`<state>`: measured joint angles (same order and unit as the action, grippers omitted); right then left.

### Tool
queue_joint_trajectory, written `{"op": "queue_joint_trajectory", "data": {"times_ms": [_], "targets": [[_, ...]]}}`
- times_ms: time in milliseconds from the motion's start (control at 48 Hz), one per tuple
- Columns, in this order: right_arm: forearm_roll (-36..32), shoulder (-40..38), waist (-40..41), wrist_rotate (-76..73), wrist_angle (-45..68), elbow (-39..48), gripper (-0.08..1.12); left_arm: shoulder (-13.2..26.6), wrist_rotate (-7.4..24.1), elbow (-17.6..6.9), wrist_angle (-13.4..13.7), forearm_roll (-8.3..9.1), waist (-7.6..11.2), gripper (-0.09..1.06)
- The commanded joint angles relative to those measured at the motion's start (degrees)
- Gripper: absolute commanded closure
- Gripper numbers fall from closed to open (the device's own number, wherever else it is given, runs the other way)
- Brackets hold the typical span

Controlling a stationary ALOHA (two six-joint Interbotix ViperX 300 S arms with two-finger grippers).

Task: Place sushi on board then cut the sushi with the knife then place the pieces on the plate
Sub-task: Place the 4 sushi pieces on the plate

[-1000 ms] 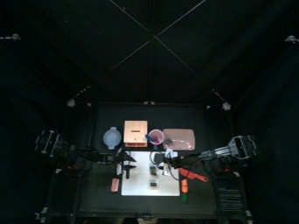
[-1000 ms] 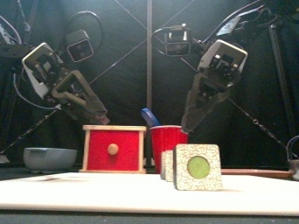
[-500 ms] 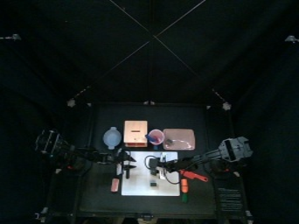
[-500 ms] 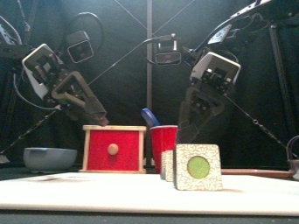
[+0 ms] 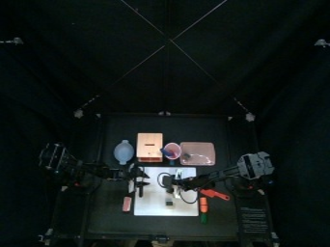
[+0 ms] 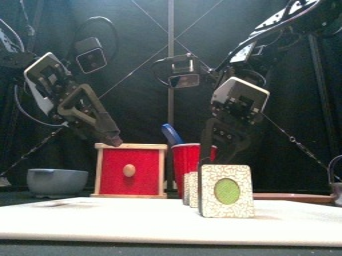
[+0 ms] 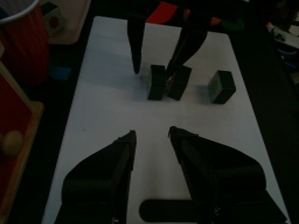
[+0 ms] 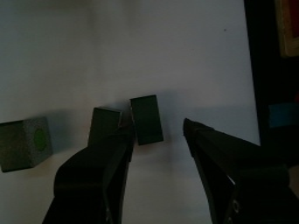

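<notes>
Sushi (image 7: 176, 85) stands in three dark green pieces on the white cutting board (image 5: 157, 205). Two pieces are side by side near the middle. The third piece (image 6: 227, 190) stands apart from them, nearer the front edge, with its green centre facing the front camera. Your right fingers (image 8: 222, 166) are parted moderately and straddle one piece of the pair, one finger to each side, and you cannot tell whether they touch the pieces. Your left fingers (image 7: 105, 166) hover over the left part of the board, spread wide above bare white surface. On the desk (image 5: 103, 217), a red knife (image 5: 213, 194) lies just beside the board's right edge. Behind the board, from left to right, stand a blue-grey bowl (image 6: 56, 180), a wooden box (image 6: 131, 170) with a red drawer front, a red cup (image 6: 191, 160) holding a blue knife (image 6: 171, 133), and the pink plate (image 5: 198, 151).
</notes>
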<state>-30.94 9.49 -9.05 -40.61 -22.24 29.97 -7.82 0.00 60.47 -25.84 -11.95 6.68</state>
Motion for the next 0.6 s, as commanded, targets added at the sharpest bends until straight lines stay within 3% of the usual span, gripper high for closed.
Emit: {"op": "queue_joint_trajectory", "data": {"times_ms": [21,188,604], "targets": [[0.2,-0.9,0.4,0.1,0.3,-1.5,0.37,-0.3,0.1,-0.5,-0.3,-0.09,-0.18,0.20],[0.4,-1.8,0.4,-0.5,-0.4,-1.3,0.52,-0.3,0.0,-0.3,-0.3,-0.09,-0.18,0.20],[2.2,-16.5,7.1,-0.7,-15.6,5.1,0.51,-0.3,0.2,-0.3,-0.3,-0.09,-0.18,0.20]]}}
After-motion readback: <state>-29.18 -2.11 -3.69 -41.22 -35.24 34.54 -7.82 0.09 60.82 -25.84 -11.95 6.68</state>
